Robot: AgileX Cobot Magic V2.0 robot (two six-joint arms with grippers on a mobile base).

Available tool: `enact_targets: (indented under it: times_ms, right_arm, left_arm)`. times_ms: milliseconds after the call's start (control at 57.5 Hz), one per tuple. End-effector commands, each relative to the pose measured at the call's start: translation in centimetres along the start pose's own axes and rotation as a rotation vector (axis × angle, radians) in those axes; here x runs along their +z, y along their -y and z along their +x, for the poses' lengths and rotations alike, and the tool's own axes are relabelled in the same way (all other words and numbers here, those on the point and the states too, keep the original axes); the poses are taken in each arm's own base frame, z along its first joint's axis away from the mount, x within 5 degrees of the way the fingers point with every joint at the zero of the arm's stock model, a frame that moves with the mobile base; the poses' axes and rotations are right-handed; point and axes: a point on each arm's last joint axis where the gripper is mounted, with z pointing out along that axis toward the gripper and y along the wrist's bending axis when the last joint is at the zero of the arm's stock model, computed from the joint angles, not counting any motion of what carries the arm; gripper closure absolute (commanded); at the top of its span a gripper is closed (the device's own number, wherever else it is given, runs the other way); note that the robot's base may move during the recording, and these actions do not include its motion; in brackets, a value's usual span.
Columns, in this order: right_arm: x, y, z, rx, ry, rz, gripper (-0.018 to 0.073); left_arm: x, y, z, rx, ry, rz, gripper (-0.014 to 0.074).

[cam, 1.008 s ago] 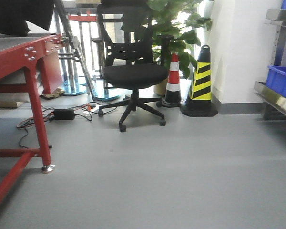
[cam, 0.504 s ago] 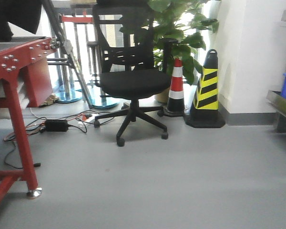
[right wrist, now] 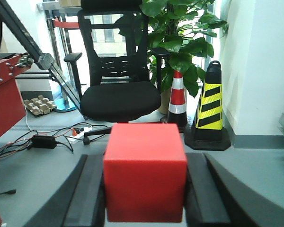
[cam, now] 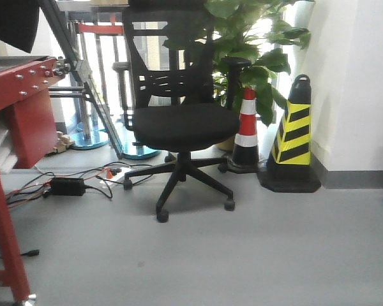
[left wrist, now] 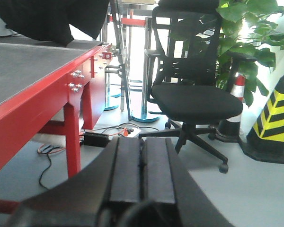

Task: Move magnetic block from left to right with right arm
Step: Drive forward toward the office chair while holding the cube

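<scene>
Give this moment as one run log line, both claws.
right claw: shut on magnetic block | left claw: shut, empty | ahead: office chair

Magnetic block [right wrist: 145, 172] is plain matte red, sits between the black fingers [right wrist: 89, 201] of my right hand [right wrist: 145, 203]. Counter [left wrist: 23, 71] grey top, red frame. Chair [cam: 179, 124] black. Narrow cone [cam: 246, 127] red-white bands. Wide cone [cam: 296, 137] yellow-black diagonal stripes. Plant [cam: 252, 38] green. Floor [cam: 255, 255] grey.

The left end effector [left wrist: 142, 142] shows two flat matte-black fingers [left wrist: 126, 165] on a rounded dark housing; the right end effector [right wrist: 145, 163] has similar black fingers [right wrist: 91, 194] (grey curved shell either side)
</scene>
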Motion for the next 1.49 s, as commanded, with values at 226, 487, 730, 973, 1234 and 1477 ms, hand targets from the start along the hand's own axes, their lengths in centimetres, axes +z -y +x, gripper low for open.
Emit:
enact_targets:
  times_ms: [226,487,730,973,1234,1477]
  right_arm:
    - [-0.08,-0.16,-1.65,-0.018,0.103,-0.006,0.0325]
    - [-0.08,-0.16,-1.65,-0.018,0.103,-0.006,0.0325]
    - [-0.08,-0.16,-1.65,-0.018,0.103,-0.006,0.0325]
    - [-0.08,-0.16,-1.65,-0.018,0.103,-0.006,0.0325]
    - [-0.08,-0.16,-1.65,-0.018,0.103,-0.006,0.0325]
    - [-0.08,-0.16,-1.65,-0.018,0.103,-0.006,0.0325]
  left_arm:
    - [-0.11,-0.01,-0.55,-0.010,0.084,0.000,0.0722]
    - [-0.09,-0.01,-0.54,-0.010,0.082,0.000,0.0722]
    - [-0.09,-0.01,-0.54,-0.010,0.082,0.000,0.0722]
    - [-0.09,-0.01,-0.54,-0.010,0.082,0.000,0.0722]
    - [-0.09,-0.01,-0.54,-0.010,0.082,0.000,0.0722]
    - [-0.09,-0.01,-0.54,-0.010,0.082,0.000,0.0722]
